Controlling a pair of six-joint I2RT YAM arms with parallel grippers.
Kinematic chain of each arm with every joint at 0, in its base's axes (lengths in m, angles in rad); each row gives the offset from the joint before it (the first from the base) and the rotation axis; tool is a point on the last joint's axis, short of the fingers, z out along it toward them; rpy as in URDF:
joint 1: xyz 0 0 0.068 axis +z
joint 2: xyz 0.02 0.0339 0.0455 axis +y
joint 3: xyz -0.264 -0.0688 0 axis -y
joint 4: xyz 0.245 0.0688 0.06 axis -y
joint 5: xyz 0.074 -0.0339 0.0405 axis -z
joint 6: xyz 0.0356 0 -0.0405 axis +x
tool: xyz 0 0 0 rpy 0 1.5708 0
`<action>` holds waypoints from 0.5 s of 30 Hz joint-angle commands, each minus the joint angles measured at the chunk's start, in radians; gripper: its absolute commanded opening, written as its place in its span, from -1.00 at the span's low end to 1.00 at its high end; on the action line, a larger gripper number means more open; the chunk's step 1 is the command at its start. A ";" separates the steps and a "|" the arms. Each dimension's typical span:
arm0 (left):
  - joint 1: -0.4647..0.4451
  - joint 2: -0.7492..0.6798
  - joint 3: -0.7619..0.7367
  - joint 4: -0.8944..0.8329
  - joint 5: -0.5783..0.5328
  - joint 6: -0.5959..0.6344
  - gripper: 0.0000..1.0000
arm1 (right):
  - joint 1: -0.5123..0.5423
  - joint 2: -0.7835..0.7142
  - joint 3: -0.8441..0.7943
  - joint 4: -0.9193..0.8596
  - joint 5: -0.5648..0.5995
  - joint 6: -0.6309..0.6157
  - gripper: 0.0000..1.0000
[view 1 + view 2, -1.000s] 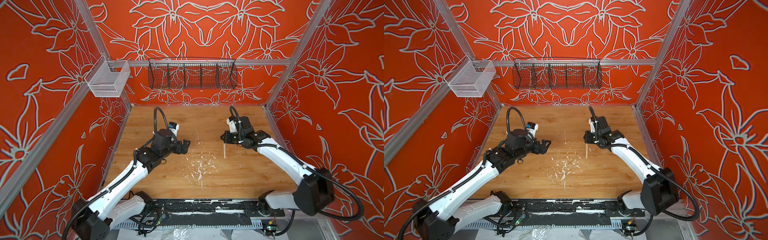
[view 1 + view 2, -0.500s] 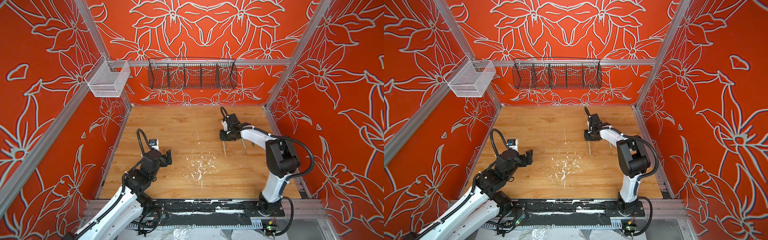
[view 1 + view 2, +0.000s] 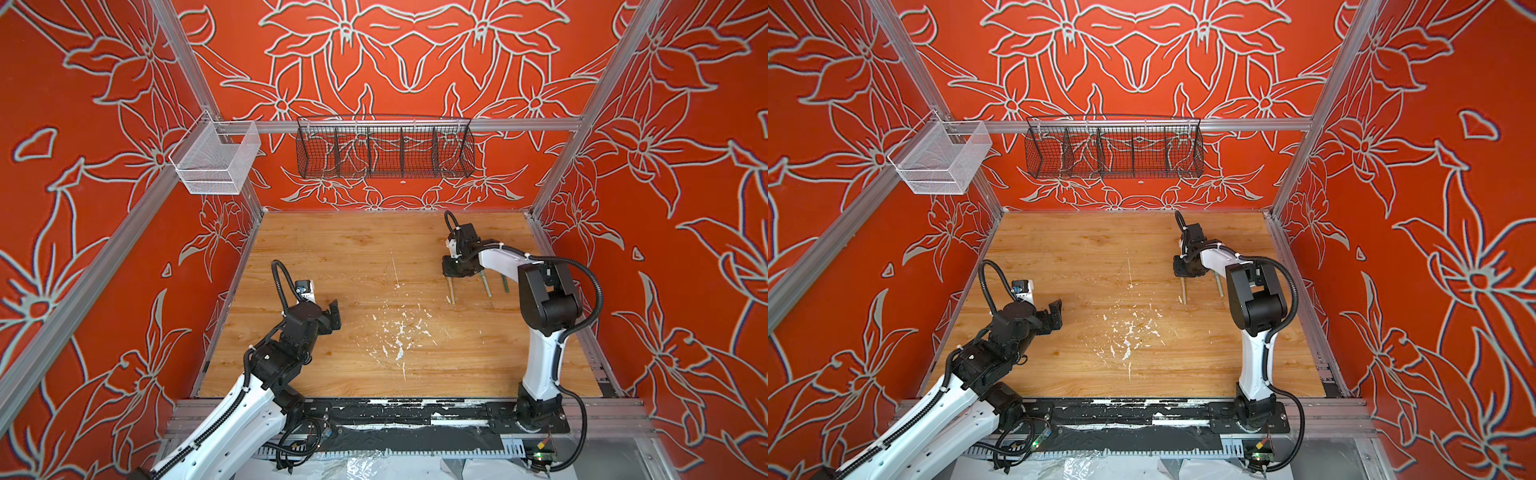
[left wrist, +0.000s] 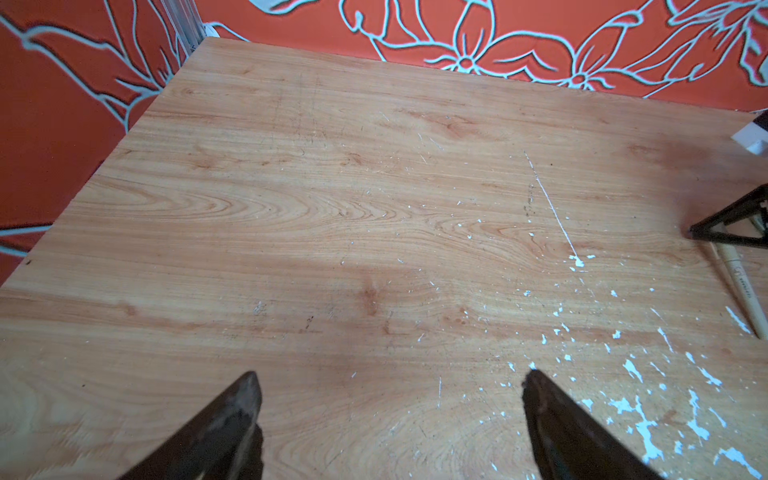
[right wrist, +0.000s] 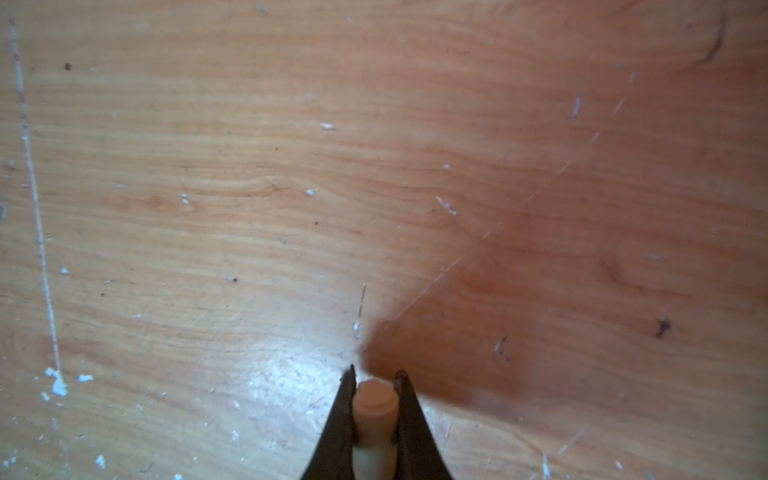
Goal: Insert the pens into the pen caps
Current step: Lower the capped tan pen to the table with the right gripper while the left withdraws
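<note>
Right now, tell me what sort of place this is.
Probably a robot test cell: a left arm and right arm mounted at the front of a wooden tabletop, an aluminium frame carrying flower-printed orange panels, and a wire basket hung on its back rail.

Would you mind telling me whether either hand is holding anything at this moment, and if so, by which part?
The right hand is closed on the tan pen near one end; the left hand is open and empty.
</note>
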 commanded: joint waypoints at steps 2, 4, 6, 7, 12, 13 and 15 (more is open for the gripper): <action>0.011 0.005 -0.005 0.016 -0.020 0.010 0.93 | -0.009 0.034 0.025 -0.015 -0.006 -0.028 -0.73; 0.015 0.014 -0.007 0.013 -0.038 0.010 0.93 | -0.008 0.039 0.024 -0.018 0.003 -0.029 -0.54; 0.023 0.025 -0.002 0.009 -0.052 0.003 0.93 | -0.009 0.034 0.024 -0.024 0.013 -0.031 -0.39; 0.026 0.029 -0.002 0.012 -0.058 0.002 0.93 | -0.009 0.030 0.025 -0.024 0.017 -0.031 -0.31; 0.065 0.051 -0.014 0.069 -0.069 0.026 0.93 | -0.012 -0.040 0.011 -0.030 0.055 -0.035 -0.04; 0.076 0.055 -0.018 0.087 -0.074 0.033 0.93 | -0.012 -0.063 0.003 -0.026 0.063 -0.033 -0.01; 0.106 0.074 -0.022 0.128 -0.081 0.063 0.93 | -0.011 -0.132 -0.024 -0.016 0.086 -0.034 0.03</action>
